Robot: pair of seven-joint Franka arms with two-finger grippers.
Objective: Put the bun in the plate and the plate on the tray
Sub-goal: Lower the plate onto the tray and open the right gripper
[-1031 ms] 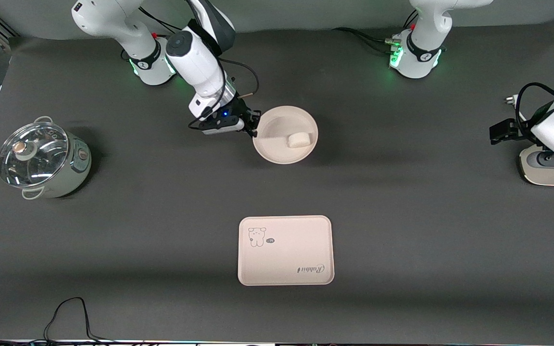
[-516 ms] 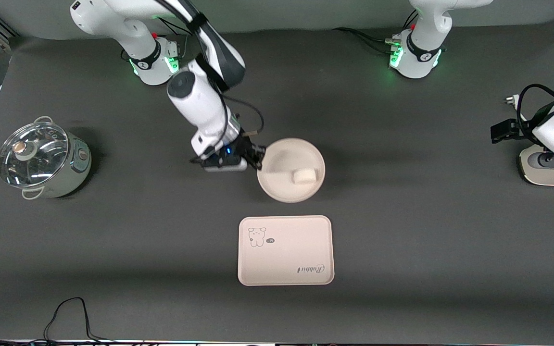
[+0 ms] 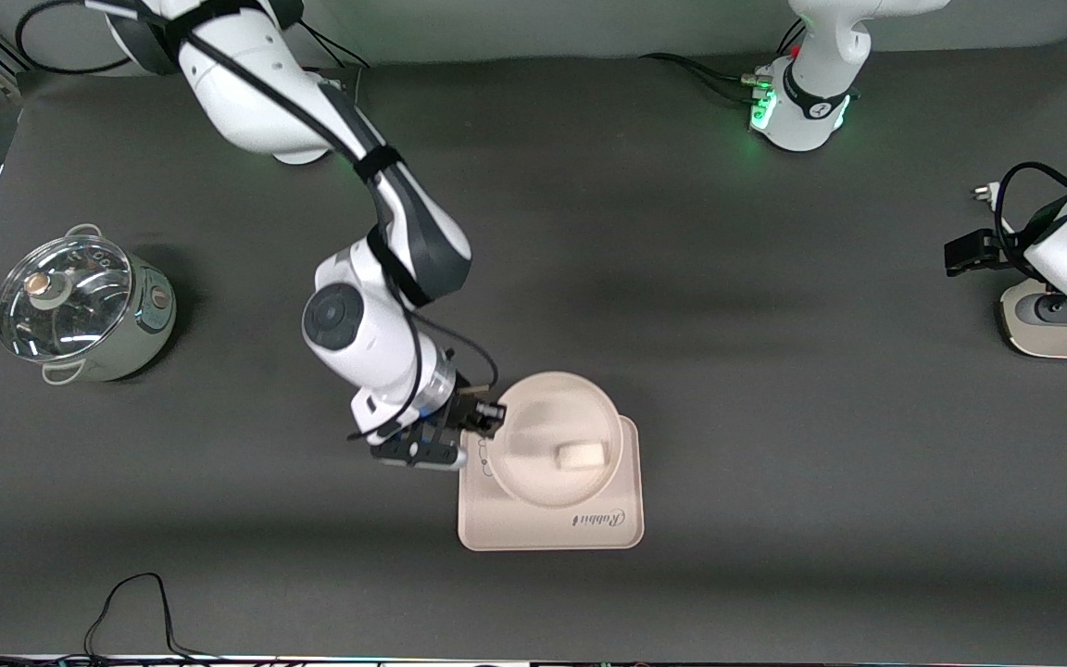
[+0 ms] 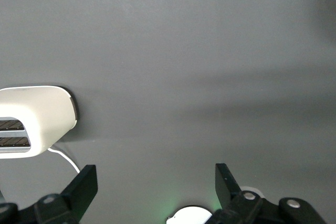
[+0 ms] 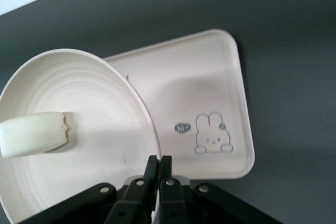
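Plate (image 3: 554,431), round and pale beige-pink with a shallow raised rim and faint concentric rings in its well, is carried by the right gripper (image 3: 487,422), whose fingers are pinched tight on the rim at about the plate's nine o'clock in the front view. It hangs over the tray (image 3: 543,528), covering the tray's twelve-o'clock half and overhanging that edge. Whether the plate's underside touches the tray cannot be told; from the right wrist view it looks raised, with its shadow falling on the tray.

The bun (image 3: 582,455), a small smooth white oblong, lies inside the plate toward four o'clock, its long axis running roughly three to nine.

The tray is a flat rounded rectangle of the same matte material, with "Rabbit" script near its five-o'clock corner; the cartoon animal (image 5: 212,134) shows plainly in the right wrist view just beside the gripper. The coming move probably turns on shifting the plate toward six o'clock to centre it, then lowering it level so the bun does not slide.

The left gripper (image 4: 152,182) waits at the left arm's end of the table, its jaws spread wide over bare table.
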